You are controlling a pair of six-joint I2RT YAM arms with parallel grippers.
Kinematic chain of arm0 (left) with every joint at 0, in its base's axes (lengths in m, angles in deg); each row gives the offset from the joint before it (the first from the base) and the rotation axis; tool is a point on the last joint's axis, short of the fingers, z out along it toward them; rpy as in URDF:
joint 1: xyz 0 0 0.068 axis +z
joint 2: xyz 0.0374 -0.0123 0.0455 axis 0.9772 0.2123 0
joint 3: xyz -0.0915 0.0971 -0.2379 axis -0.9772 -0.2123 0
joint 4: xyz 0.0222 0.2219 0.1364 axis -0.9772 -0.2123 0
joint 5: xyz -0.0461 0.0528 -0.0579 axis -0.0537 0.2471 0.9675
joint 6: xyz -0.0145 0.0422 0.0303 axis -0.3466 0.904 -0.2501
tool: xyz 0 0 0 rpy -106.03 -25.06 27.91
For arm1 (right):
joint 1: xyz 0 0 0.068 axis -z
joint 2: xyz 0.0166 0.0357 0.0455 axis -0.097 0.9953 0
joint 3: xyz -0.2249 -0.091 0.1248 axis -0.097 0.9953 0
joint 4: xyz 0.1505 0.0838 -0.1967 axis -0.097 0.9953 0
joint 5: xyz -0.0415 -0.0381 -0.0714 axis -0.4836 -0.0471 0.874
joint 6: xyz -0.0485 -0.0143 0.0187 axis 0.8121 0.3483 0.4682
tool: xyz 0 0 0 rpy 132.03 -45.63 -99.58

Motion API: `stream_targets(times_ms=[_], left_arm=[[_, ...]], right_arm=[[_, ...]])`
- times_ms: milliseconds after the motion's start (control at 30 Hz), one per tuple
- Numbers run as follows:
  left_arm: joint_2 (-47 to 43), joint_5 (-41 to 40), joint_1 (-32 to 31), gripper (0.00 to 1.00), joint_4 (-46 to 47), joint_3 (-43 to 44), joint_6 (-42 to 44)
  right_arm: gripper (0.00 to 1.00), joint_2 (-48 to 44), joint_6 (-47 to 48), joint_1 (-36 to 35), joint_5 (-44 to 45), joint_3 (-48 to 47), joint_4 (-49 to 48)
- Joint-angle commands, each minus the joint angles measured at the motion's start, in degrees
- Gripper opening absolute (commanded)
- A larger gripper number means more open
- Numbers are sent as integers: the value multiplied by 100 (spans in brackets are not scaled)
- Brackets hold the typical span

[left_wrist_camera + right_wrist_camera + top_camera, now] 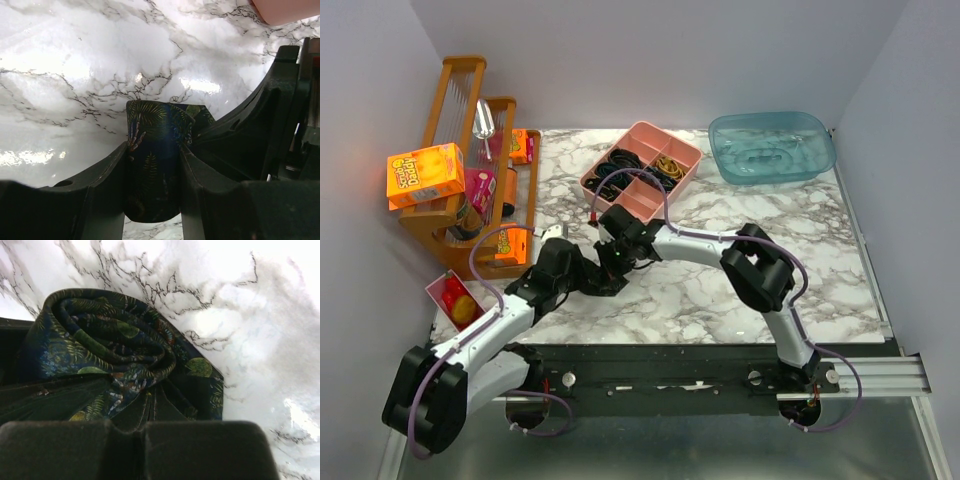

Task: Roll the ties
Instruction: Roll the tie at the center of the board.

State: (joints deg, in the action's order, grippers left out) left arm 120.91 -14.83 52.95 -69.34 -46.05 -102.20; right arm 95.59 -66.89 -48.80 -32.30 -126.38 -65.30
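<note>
One tie (pixel 150 120) is wound into a tight roll, dark blue-green with a fern pattern, resting on the marble table (pixel 75 75). My left gripper (pixel 153 150) is shut on the roll, one finger pressing each side. In the right wrist view the spiral of the tie (pixel 105 340) shows end-on. My right gripper (pixel 153 392) has its fingertips closed together at the roll's outer edge. From above, both grippers meet mid-table, the left gripper (pixel 592 274) and the right gripper (pixel 612 254), and they hide most of the tie.
A pink compartment tray (pixel 642 135) with black and yellow band loops sits just behind the grippers. A blue tub (pixel 772 147) stands at back right. A wooden rack (pixel 460 100) with an orange box (pixel 425 175) is at the left, and a small bin (pixel 444 284) lies below it.
</note>
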Motion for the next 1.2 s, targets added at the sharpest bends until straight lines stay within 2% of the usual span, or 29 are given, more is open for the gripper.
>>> stream_targets(times_ms=[0, 533, 1167], left_arm=[[64, -802, -139, 48, -429, 289, 61], [529, -1733, -508, 49, -1203, 853, 334], [1689, -3183, -1791, 49, -2432, 1819, -396]], right_arm=[[2, -558, 71, 49, 5, 171, 162], [2, -1421, 79, 769, 93, 1014, -14], [2, -1851, 141, 1385, 199, 1779, -120]])
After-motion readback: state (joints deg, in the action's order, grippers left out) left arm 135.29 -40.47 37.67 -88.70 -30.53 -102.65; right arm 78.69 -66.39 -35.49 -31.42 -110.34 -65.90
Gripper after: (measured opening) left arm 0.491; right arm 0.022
